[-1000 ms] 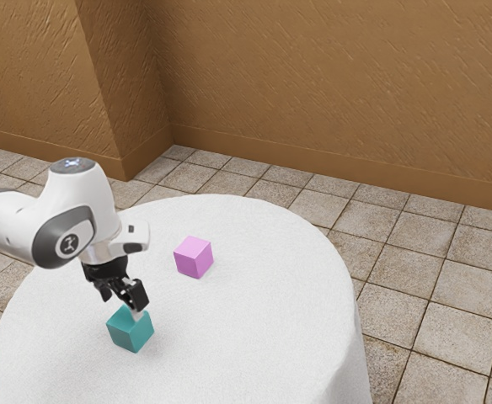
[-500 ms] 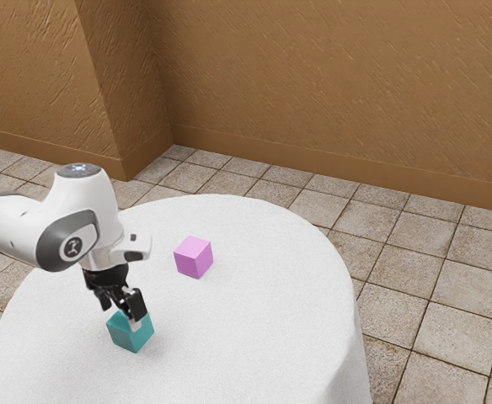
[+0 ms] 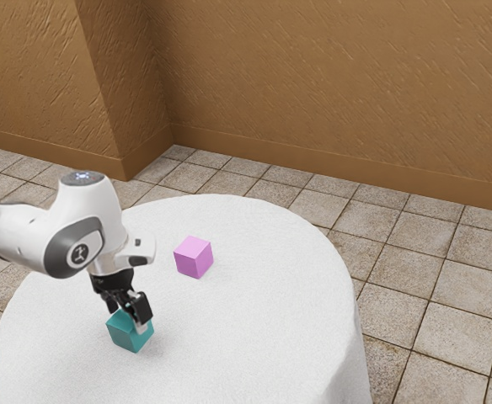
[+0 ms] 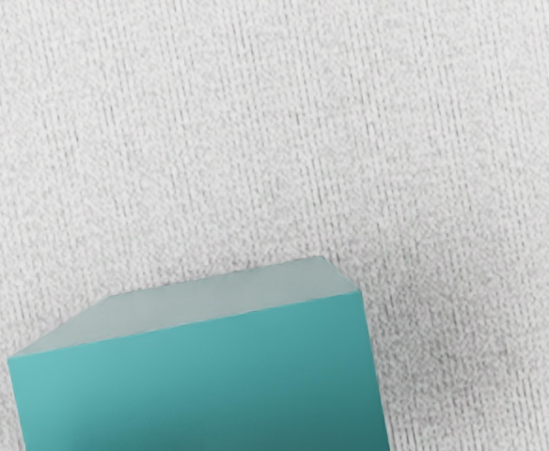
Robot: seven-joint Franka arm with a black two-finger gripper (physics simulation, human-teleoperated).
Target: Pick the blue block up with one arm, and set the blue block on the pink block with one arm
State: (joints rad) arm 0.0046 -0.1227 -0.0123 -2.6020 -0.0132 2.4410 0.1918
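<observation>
Exterior view: a round table (image 3: 263, 337) draped in a white, finely woven cloth fills the lower half of the frame. On it, in the lower left, the blue block (image 3: 131, 337), a smooth teal-tinted cube with sharp edges, rests flat on the cloth. The black gripper (image 3: 129, 313) hangs straight down over it, at the end of a glossy white arm (image 3: 77, 236) with a grey round joint that comes in from the left edge. Its fingers (image 3: 143, 308) stand spread apart, one on each side of the cube's top, so the hand is open and lifts nothing. The pink block (image 3: 193, 257), a matte cube of like shape, sits up and to the right of it, near the frame's middle, well apart. Behind lie beige stone floor tiles (image 3: 448, 286) and a rough brown plaster wall (image 3: 330, 76).

In the wrist view the blue block (image 4: 209, 376) lies just under the hand on the ribbed cloth, its side paler than its top.
</observation>
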